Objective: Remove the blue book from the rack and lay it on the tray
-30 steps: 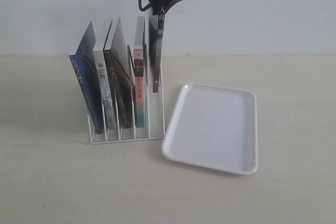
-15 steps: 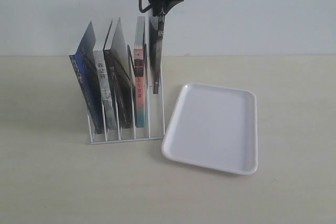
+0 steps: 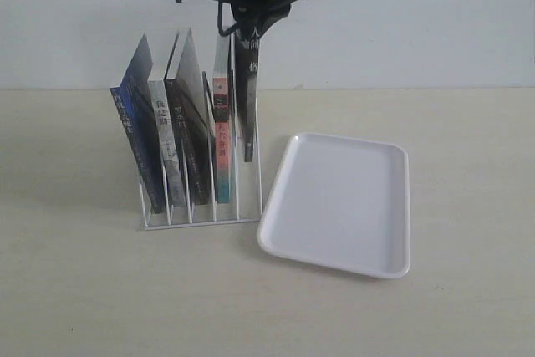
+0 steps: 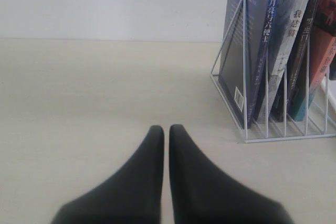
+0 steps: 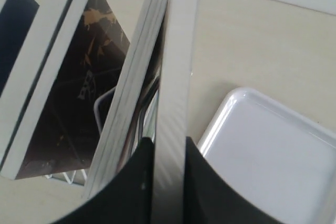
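Clamping dark-spined book [image 3: 247, 102], white characters: right claw [image 5: 169, 144].

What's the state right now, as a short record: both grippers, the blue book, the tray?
left gripper: shut, holding nothing, away from the rack
right gripper: shut on dark-spined book, which hangs at the rack's right end with its lower edge above the base
blue book: standing in the leftmost slot in the exterior view, not gripped
tray: right of the rack, nothing on it
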You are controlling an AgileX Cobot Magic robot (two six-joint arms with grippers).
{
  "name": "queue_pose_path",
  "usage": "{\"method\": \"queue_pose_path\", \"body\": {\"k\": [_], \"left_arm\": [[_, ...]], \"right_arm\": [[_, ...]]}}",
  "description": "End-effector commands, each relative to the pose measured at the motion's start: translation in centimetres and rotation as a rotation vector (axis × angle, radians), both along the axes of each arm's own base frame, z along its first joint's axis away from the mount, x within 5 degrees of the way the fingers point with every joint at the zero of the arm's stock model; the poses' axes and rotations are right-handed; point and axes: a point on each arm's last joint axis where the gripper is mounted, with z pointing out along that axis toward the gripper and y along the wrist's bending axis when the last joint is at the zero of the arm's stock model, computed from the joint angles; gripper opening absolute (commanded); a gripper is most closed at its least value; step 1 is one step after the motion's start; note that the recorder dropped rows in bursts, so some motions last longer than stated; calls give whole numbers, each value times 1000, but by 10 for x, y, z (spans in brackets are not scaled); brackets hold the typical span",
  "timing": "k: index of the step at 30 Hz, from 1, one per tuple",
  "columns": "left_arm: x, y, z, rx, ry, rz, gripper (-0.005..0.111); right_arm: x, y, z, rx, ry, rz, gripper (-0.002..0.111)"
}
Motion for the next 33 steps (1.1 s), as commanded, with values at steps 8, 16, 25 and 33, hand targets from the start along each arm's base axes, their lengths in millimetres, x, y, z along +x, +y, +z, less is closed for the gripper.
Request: {"method": "queue_pose_path", "body": {"k": [8,16,25,33], "left_arm": [[0,0,1,-4,-8,2,4],[0,0,1,-4,-8,2,4],[0,0,1,-4,-8,2,4],[0,0,1,-4,-8,2,4]], "right_arm": [[11,13,-32,-37,35,18,0],[11,13,-32,-54,28,47,34],[-11,0,23,61,-30,61,12],[-11,14,4,124,69,99,15]]}}
